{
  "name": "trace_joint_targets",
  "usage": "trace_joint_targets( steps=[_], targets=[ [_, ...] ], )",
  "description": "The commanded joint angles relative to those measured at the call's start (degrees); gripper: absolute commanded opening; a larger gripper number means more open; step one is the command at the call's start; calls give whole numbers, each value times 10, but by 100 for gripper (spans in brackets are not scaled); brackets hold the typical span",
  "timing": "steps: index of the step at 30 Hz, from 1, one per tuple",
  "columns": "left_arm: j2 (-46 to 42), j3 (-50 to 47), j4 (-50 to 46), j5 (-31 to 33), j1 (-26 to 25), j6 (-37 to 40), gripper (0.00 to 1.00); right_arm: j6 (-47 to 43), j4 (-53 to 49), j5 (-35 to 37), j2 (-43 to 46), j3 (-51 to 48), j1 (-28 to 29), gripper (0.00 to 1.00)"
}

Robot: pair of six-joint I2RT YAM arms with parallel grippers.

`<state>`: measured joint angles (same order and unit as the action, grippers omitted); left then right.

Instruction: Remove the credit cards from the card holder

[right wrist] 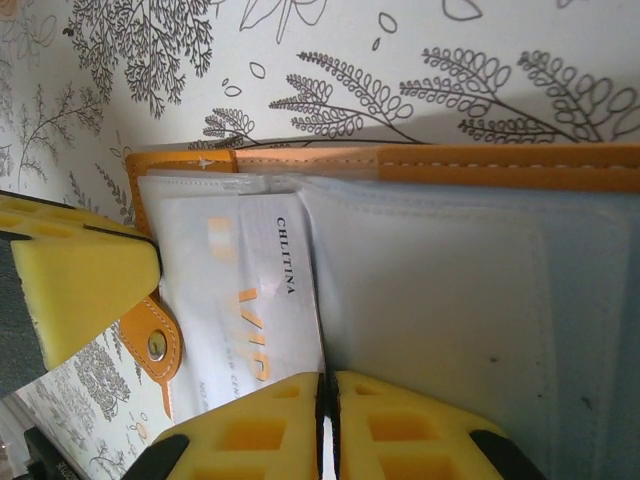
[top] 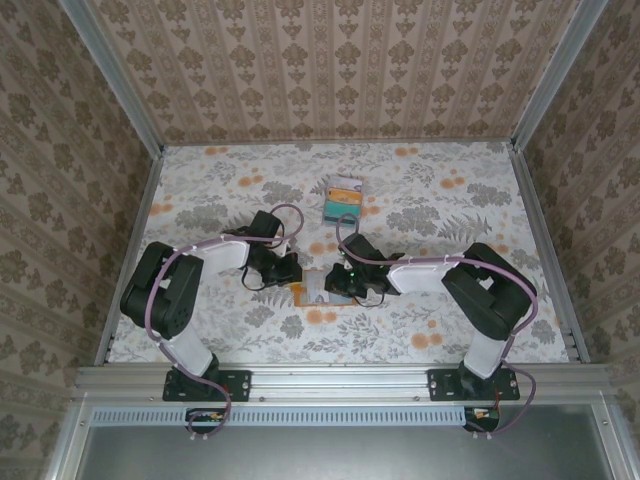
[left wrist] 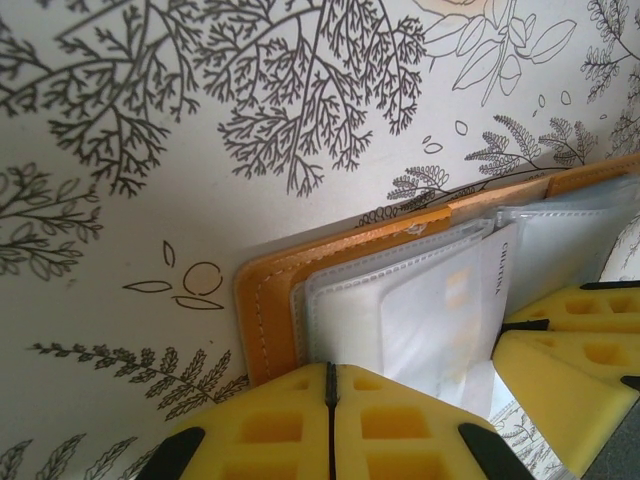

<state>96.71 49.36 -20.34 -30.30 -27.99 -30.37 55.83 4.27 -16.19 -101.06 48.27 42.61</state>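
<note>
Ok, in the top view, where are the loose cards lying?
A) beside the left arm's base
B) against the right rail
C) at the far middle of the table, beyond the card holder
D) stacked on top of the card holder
C: the loose cards lie in a small pile at the far middle of the table, apart from the open card holder, which lies closer to the near edge.

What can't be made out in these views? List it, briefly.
- Top view: the card holder is mostly covered by the left pincer and right pincer; the cards stacked beyond are too small to count.
- Right wrist view: the white card has its lower edge behind the right pincer, so any grip is unclear.
</note>
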Motion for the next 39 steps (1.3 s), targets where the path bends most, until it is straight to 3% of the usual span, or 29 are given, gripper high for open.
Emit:
trace_joint_targets(
  steps=[1, 6, 14, 20, 24, 39],
  targets=[
    [9, 3, -20, 7, -5, 7, 7, 8, 11, -7, -23, 9, -2, 15],
    [10, 6, -22, 6, -6, 8, 7, 11, 26, -14, -24, 8, -2, 20],
    [12, 7, -22, 6, -6, 8, 7, 16, 49, -33, -38, 10, -2, 19],
    [13, 8, -22, 6, -6, 8, 7, 18, 55, -34, -40, 9, -3, 13],
    [14, 11, -24, 7, -6, 10, 7, 19, 56, -32, -35, 1, -6, 0],
    [20, 15, -25, 5, -4, 15, 7, -5, 19, -13, 38, -53, -50, 0]
  ],
)
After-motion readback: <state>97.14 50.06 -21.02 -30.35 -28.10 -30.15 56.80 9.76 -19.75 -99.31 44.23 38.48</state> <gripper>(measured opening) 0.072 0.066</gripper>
